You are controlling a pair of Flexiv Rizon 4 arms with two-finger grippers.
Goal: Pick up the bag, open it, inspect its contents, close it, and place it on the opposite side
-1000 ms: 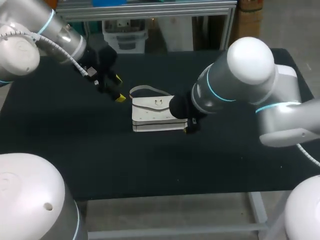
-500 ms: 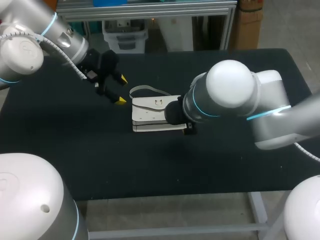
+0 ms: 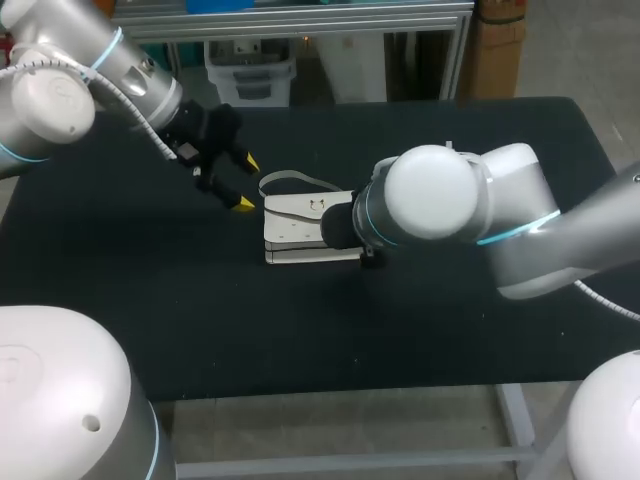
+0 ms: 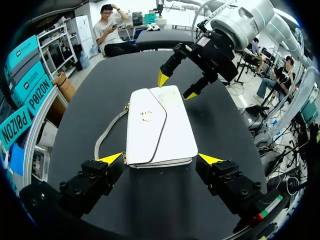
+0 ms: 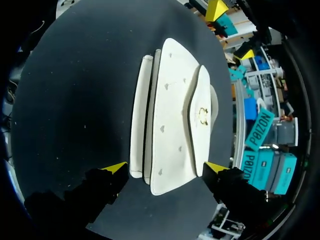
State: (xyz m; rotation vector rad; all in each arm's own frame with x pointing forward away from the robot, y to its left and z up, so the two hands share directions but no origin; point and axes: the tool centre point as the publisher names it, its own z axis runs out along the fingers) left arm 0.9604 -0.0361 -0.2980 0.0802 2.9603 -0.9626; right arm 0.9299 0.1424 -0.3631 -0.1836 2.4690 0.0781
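A white flap bag (image 3: 298,228) with a small gold clasp lies flat on the black table (image 3: 150,300), its grey strap (image 3: 288,180) looping out behind it. My left gripper (image 3: 246,183) hovers open just off the bag's left end. In the left wrist view the bag (image 4: 157,125) lies ahead of the open left gripper (image 4: 160,160), and the right gripper (image 4: 176,87) stands open at the far end. My right arm (image 3: 430,210) covers the bag's right end in the head view. In the right wrist view the bag (image 5: 172,130) lies ahead of the open right gripper (image 5: 166,168), neither finger touching it.
The dark tabletop stretches bare to the left (image 3: 90,250) and right (image 3: 560,150) of the bag. My left gripper (image 5: 230,30) shows beyond the bag's far end in the right wrist view.
My right arm has swung left and lower over the bag's right end. The left gripper has edged slightly toward the bag. The bag has not moved.
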